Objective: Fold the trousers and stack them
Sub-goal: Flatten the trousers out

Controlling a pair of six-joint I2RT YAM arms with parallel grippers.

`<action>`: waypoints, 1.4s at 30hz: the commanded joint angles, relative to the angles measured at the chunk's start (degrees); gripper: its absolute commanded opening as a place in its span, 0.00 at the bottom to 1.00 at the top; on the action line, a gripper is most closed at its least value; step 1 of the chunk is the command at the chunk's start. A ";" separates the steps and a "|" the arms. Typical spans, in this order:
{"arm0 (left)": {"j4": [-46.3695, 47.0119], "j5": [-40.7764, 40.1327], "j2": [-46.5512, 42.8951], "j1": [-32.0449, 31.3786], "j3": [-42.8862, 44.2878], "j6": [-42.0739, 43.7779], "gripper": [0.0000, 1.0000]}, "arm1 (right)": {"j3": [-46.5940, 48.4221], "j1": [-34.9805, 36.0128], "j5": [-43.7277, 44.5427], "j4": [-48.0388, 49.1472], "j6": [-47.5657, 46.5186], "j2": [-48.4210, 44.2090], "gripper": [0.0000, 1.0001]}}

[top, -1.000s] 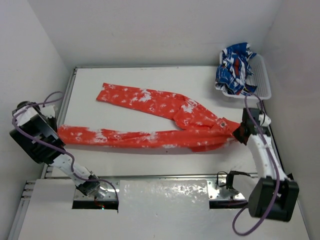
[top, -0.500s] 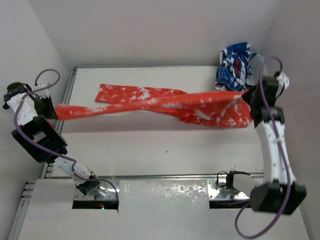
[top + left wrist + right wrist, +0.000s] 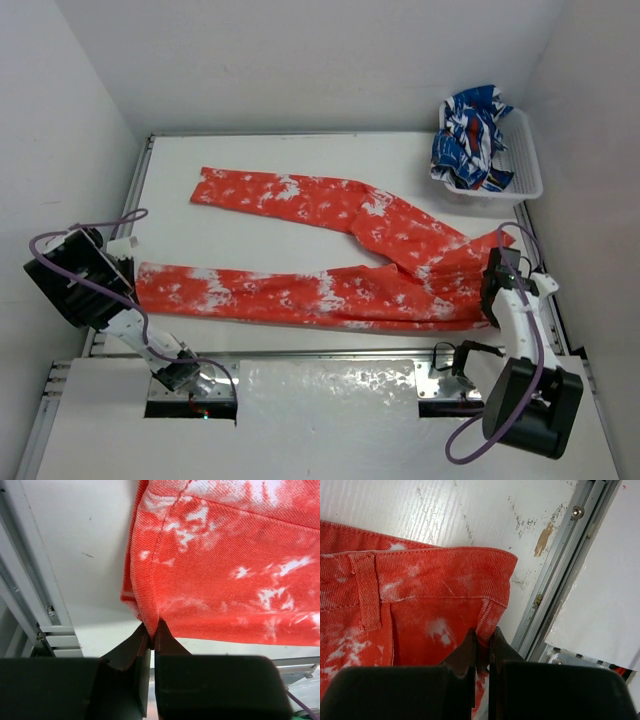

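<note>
Left gripper point(image 3: 151, 627) pinches the twill hem of the trousers point(image 3: 300, 290); right gripper point(image 3: 484, 632) pinches the waistband corner. Between them the speckled red cloth lies flat in a V on the white table point(image 3: 250, 245).

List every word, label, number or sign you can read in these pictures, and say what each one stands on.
No text can be read in any view.
The trousers: white speckles only, no lettering.
The patterned cloth in the basket: print too small to tell whether it holds letters.
</note>
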 commanded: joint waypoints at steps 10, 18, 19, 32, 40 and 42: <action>4.32 -9.02 -4.64 2.03 1.46 5.07 0.43 | 3.13 -2.89 8.84 -6.65 10.97 2.85 0.68; -4.93 14.90 -3.59 -6.64 23.79 0.96 0.61 | 11.56 -3.07 7.02 3.73 0.06 1.01 0.75; -3.62 14.55 -1.84 -12.06 24.84 -1.75 0.61 | 13.22 -2.72 3.00 6.66 -7.20 0.83 0.74; 5.89 7.96 31.47 -31.71 55.68 -22.35 0.76 | 23.60 1.41 -22.70 17.07 -27.75 17.96 0.79; 9.56 8.64 34.83 -33.03 48.34 -22.61 0.57 | 21.93 0.97 -24.11 15.66 -25.91 23.76 0.82; 11.33 10.32 34.21 -32.95 46.75 -22.70 0.34 | 22.20 0.97 -23.33 14.61 -25.21 25.43 0.81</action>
